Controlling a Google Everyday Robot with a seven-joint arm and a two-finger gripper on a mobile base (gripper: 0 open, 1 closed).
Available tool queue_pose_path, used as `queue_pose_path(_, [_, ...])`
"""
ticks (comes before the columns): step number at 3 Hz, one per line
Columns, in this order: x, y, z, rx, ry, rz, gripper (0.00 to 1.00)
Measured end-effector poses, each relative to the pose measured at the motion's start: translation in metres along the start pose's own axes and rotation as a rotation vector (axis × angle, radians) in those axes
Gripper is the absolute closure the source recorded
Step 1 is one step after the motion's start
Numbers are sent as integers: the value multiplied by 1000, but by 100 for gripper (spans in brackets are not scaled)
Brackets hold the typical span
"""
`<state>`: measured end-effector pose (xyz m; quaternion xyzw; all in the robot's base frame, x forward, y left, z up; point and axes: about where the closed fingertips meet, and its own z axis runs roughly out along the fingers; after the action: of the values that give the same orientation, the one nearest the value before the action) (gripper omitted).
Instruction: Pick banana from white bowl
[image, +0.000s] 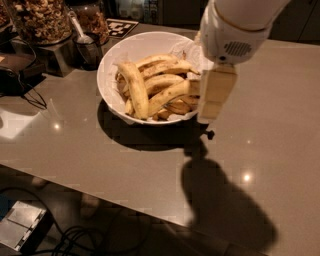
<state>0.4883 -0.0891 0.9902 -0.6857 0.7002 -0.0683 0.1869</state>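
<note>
White, rounded arm (235, 25) with a small grille (238, 48) — its tan, blocky claw (209, 114) sits beside the white bowl (111, 67).

The white bowl (107, 80) is glossy and smooth, lined with crinkled clear film (186, 49); the banana (170, 95) has matt, brown-speckled skin. The grey bench (100, 165) is smooth with a soft sheen. The gripper (210, 116), at the bowl's right rim, looks like matt beige plastic

Gripper (209, 116) vertical, tip down, right of centre, beneath white wrist (231, 36).
</note>
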Motion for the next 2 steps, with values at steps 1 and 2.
queue_pose_path(1, [-13,-8,10,-5,-9,-7,12])
queue_pose_path(2, [-18,-17,22,-23,-3,5,16])
